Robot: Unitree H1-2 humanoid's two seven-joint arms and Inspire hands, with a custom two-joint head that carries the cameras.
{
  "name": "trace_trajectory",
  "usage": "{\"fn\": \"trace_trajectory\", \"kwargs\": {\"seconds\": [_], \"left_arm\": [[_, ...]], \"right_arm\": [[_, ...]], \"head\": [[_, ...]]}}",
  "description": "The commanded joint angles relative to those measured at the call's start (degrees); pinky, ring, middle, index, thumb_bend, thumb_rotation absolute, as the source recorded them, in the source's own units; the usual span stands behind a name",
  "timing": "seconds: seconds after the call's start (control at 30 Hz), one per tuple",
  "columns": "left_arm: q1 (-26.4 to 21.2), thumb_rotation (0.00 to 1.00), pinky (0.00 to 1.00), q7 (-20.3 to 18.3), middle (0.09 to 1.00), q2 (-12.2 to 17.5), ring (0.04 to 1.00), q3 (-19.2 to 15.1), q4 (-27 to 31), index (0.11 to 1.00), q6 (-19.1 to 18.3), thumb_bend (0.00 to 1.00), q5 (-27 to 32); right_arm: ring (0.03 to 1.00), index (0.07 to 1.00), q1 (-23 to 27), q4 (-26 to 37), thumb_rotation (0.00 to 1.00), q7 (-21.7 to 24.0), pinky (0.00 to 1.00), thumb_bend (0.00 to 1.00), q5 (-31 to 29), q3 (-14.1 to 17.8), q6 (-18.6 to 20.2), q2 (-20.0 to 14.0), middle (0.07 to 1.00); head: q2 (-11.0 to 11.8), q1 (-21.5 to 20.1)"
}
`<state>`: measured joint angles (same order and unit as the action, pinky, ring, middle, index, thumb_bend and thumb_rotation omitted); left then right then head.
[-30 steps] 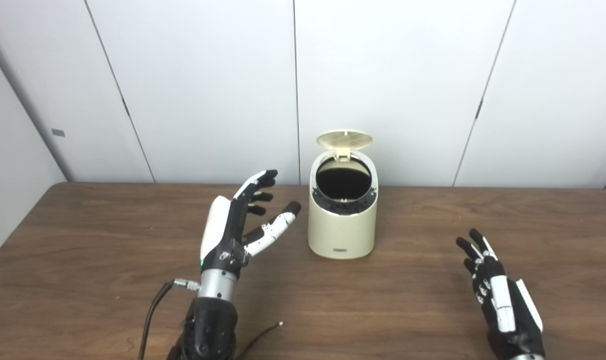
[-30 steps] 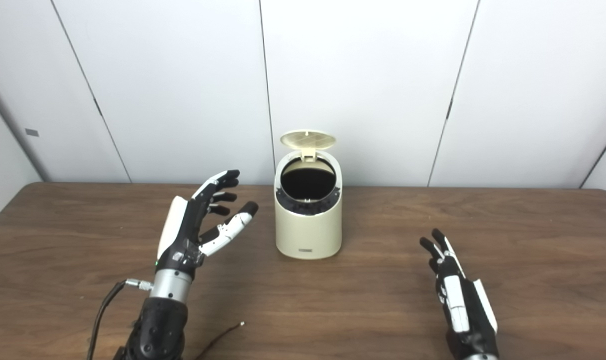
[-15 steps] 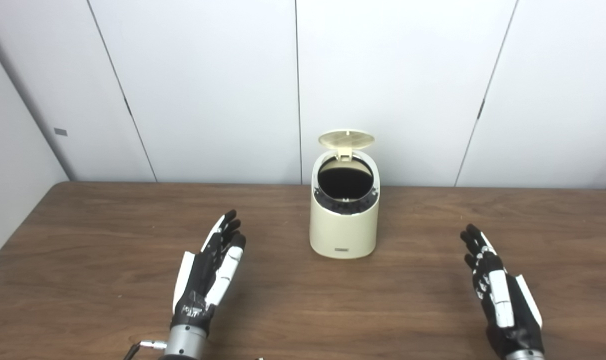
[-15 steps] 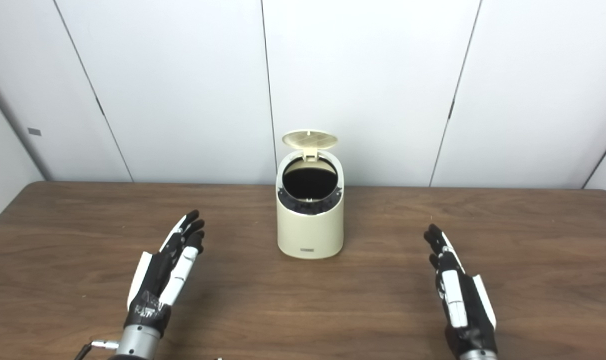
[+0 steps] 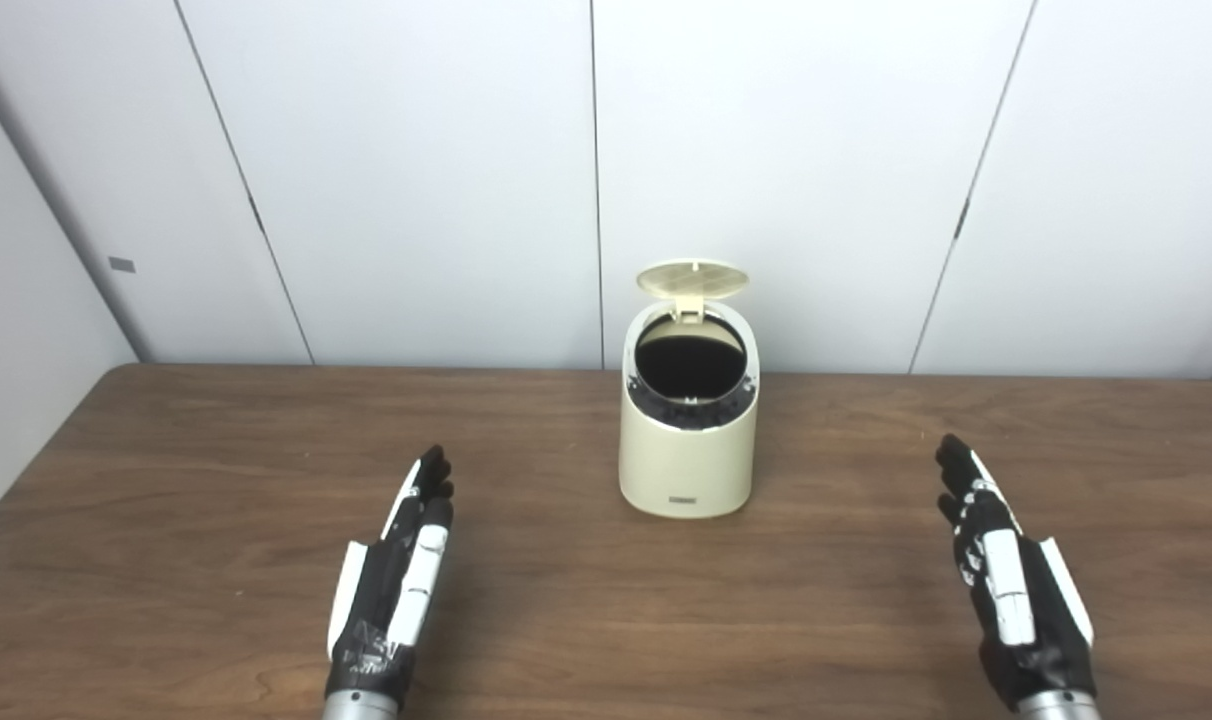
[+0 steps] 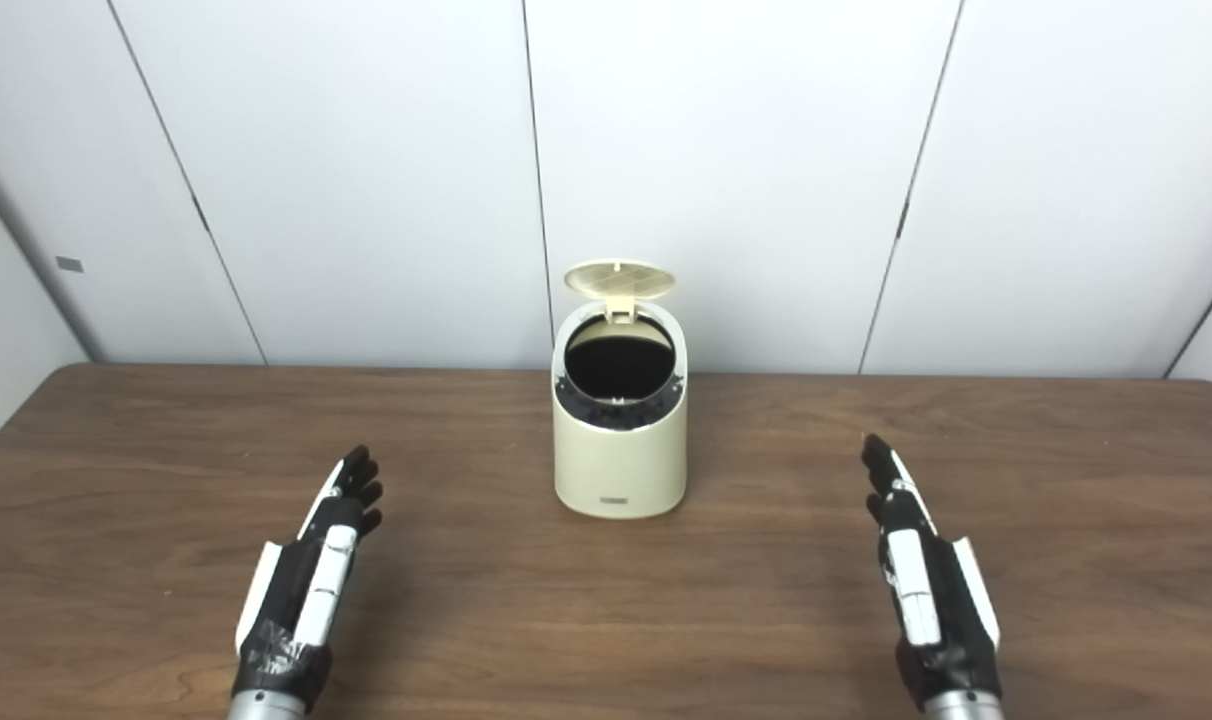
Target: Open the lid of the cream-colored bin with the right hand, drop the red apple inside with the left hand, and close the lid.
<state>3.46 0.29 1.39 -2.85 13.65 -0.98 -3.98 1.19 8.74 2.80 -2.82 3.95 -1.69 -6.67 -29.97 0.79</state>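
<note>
The cream-colored bin (image 5: 686,455) stands at the middle back of the wooden table (image 5: 606,620). Its round lid (image 5: 692,280) stands tipped up and back on its hinge, and the dark opening (image 5: 689,365) shows. No red apple is in view. My left hand (image 5: 394,590) lies low over the table, front left of the bin, fingers straight and held together, holding nothing. My right hand (image 5: 1006,590) is low at the front right, fingers straight, holding nothing. Both hands are well apart from the bin.
White wall panels (image 5: 606,180) stand just behind the table's far edge. The table's left edge (image 5: 36,460) runs diagonally at the left.
My left hand has drawn back from beside the bin toward the front edge and dropped low, its fingers now together. My right hand has edged slightly forward. The bin and lid have not moved.
</note>
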Motion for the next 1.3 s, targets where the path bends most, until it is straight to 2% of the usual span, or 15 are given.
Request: {"fn": "trace_trajectory", "kwargs": {"seconds": [0.0,0.07,0.17,0.3,0.47,0.57,0.7,0.8,0.87,0.93,0.97,1.0,1.1,1.17,1.27], "left_arm": [[-1.44,0.93,0.96,0.02,0.981,0.54,0.968,0.13,0.96,1.0,2.38,0.62,0.25],[-1.33,0.95,0.97,0.04,0.987,0.49,0.973,0.12,1.48,1.0,0.83,0.65,0.32],[-0.89,0.99,0.99,-0.01,0.998,0.12,0.988,0.07,1.7,1.0,-0.64,0.64,1.12],[-0.29,1.0,1.0,-0.5,1.0,-0.45,0.998,0.28,1.64,1.0,-1.32,0.58,3.05],[-0.77,1.0,0.98,0.97,0.98,-1.21,0.974,0.55,0.35,0.993,-0.56,0.58,1.16],[-1.21,0.99,0.97,1.27,0.981,-1.2,0.971,0.52,-0.48,0.995,-0.7,0.58,0.69],[-1.07,1.0,0.98,1.89,0.983,-1.18,0.977,0.49,-1.01,0.997,-1.4,0.57,0.49],[-0.81,1.0,0.95,2.33,0.978,-1.24,0.968,0.46,-1.23,0.99,-1.21,0.58,0.26],[-0.72,1.0,0.95,2.73,0.974,-1.31,0.962,0.4,-1.13,0.983,-1.24,0.58,-0.11],[-0.66,1.0,0.95,2.98,0.973,-1.48,0.96,0.26,-1.04,0.977,-1.25,0.58,-0.06],[-0.63,1.0,0.95,3.0,0.972,-1.47,0.958,0.22,-1.15,0.976,-1.1,0.58,-0.07],[-0.59,1.0,0.95,3.04,0.971,-1.54,0.958,0.16,-1.22,0.978,-1.04,0.58,0.02],[-0.56,1.0,0.92,3.32,0.962,-1.83,0.945,0.1,-1.67,0.974,-0.96,0.57,-0.17],[-0.6,1.0,0.91,3.38,0.96,-1.96,0.942,0.04,-2.2,0.972,-0.64,0.56,-0.05],[-0.68,1.0,0.91,3.49,0.951,-2.24,0.929,-0.11,-3.01,0.966,-0.2,0.55,0.29]], "right_arm": [[1.0,0.944,1.92,2.62,1.0,0.36,1.0,0.6,-0.31,0.34,-0.2,-0.95,0.976],[1.0,0.94,2.47,2.88,1.0,0.26,1.0,0.6,-0.4,0.58,0.57,-1.28,0.98],[1.0,0.938,3.63,3.07,1.0,-0.23,1.0,0.61,0.53,0.82,1.32,-1.76,0.975],[1.0,0.925,5.62,4.13,1.0,0.09,1.0,0.65,-0.1,0.99,3.42,-2.34,0.972],[1.0,0.917,9.06,3.62,1.0,-0.23,1.0,0.69,2.84,0.15,4.93,-3.53,0.963],[1.0,0.916,12.15,2.14,1.0,0.32,1.0,0.68,3.94,-0.46,4.89,-4.29,0.981],[1.0,0.882,17.69,1.19,1.0,-0.67,1.0,0.68,5.98,-1.05,7.38,-3.87,0.997],[0.999,0.859,21.42,0.61,1.0,-0.78,1.0,0.63,5.94,-1.16,8.34,-3.38,0.944],[0.957,0.865,23.5,0.32,1.0,-0.23,0.99,0.62,5.99,-1.54,8.43,-3.6,0.91],[0.919,0.865,25.5,-0.24,1.0,0.32,0.91,0.59,5.58,-1.82,8.65,-3.79,0.907],[0.93,0.866,26.43,-0.53,1.0,0.43,0.92,0.59,6.0,-2.13,8.92,-4.01,0.919],[0.934,0.865,27.27,-0.66,1.0,0.42,0.91,0.59,6.9,-2.54,9.59,-4.28,0.928],[0.966,0.868,29.88,-1.26,1.0,-0.02,0.97,0.6,10.11,-3.82,11.55,-4.9,0.943],[0.971,0.867,31.34,-2.09,1.0,-0.12,0.99,0.6,11.83,-4.56,11.56,-5.28,0.942],[0.947,0.861,33.5,-4.12,1.0,-0.44,0.94,0.6,14.97,-5.91,10.31,-5.9,0.924]], "head": [[-0.12,-0.07],[-0.19,-0.35],[-0.38,-0.43],[-0.55,-0.5],[-0.71,-0.88],[-0.65,-0.97],[-0.87,-0.89],[-0.7,-0.99],[-0.68,-0.94],[-0.54,-0.95],[-0.47,-0.98],[-0.47,-0.98],[-0.26,-1.14],[0.05,-1.27],[0.25,-1.26]]}}
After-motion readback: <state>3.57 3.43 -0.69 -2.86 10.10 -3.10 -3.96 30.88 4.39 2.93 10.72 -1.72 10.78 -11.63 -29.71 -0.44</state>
